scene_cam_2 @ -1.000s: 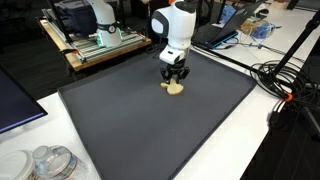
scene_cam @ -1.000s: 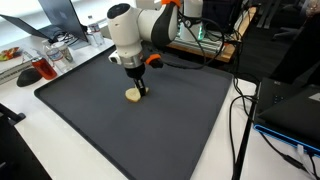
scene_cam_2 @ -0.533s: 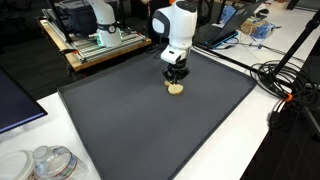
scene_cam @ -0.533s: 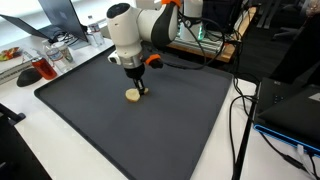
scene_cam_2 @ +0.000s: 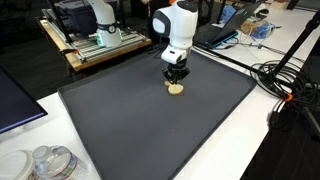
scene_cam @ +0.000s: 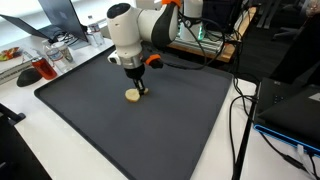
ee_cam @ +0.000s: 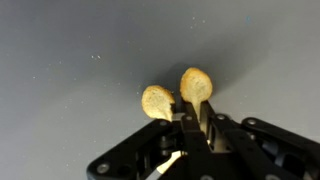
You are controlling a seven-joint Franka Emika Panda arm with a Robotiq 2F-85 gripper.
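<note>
My gripper (ee_cam: 193, 108) stands low over a dark grey mat (scene_cam: 170, 120), fingers pointing down. In the wrist view the fingers are drawn close together on a thin tan oval slice (ee_cam: 196, 85), which stands on edge between them. A second tan oval slice (ee_cam: 157, 101) lies right beside it, touching the left finger. In both exterior views the tan pieces show as one small pale lump (scene_cam: 133, 96) (scene_cam_2: 176, 89) on the mat, right at the fingertips (scene_cam: 141, 90) (scene_cam_2: 177, 80).
The mat (scene_cam_2: 150, 130) covers a white table. A red-topped item and a glass container (scene_cam: 40, 68) stand beyond one mat corner. A plastic container (scene_cam_2: 50, 163) sits near another corner. Cables (scene_cam: 240, 110) trail along the mat's side, and equipment benches stand behind.
The fingers have drawn closer together around the tan piece since a second ago. The arm has hardly moved.
</note>
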